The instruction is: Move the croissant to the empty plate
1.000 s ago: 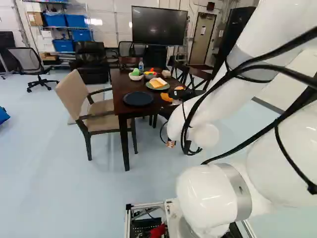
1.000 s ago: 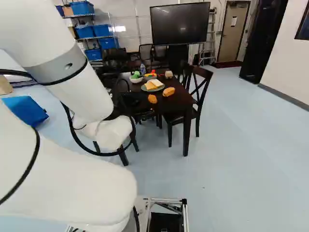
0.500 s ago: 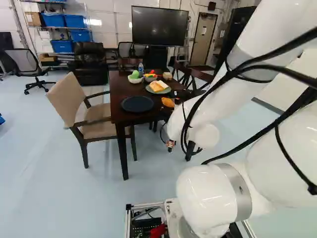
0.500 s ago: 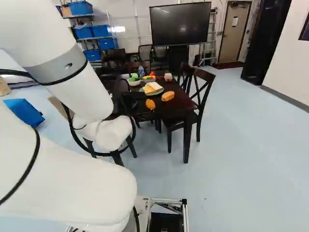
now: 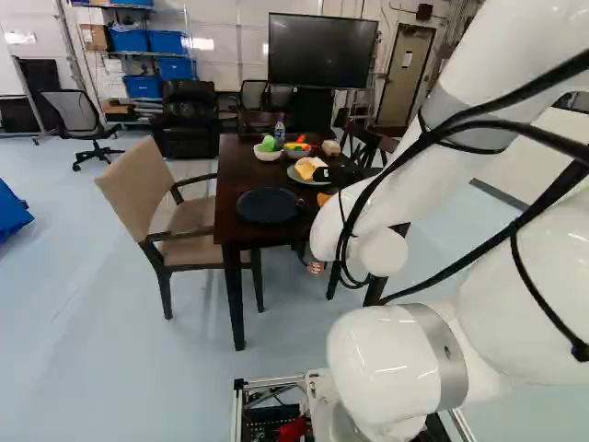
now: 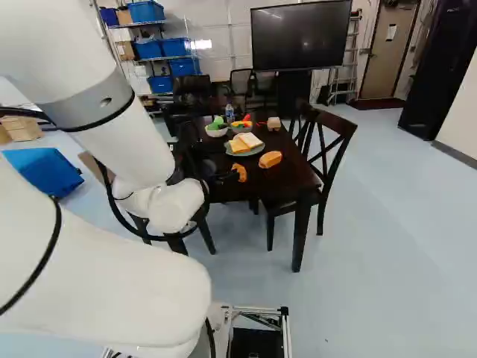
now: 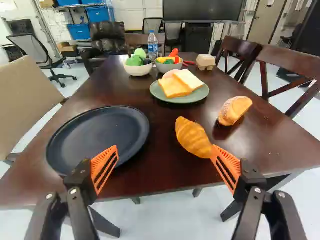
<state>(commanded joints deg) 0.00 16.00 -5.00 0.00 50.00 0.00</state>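
Gaping wide, the end effector (image 7: 165, 150) holds nothing; croissant (image 7: 192, 137) right of the empty plate (image 7: 100, 131), pickup and placing to come!

Three views face one dark table (image 7: 165, 172) and the wall screen (image 5: 322, 51) beyond.
Left and right base views look ahead and slightly down from behind the white arm (image 5: 396, 364), well apart from the table; the left takes in the beige armchair (image 5: 143, 189), the right the dark wooden chair (image 6: 334, 121); the wrist view looks from close by the table's near edge, sharing the dark plate (image 7: 100, 132) with the left base view.
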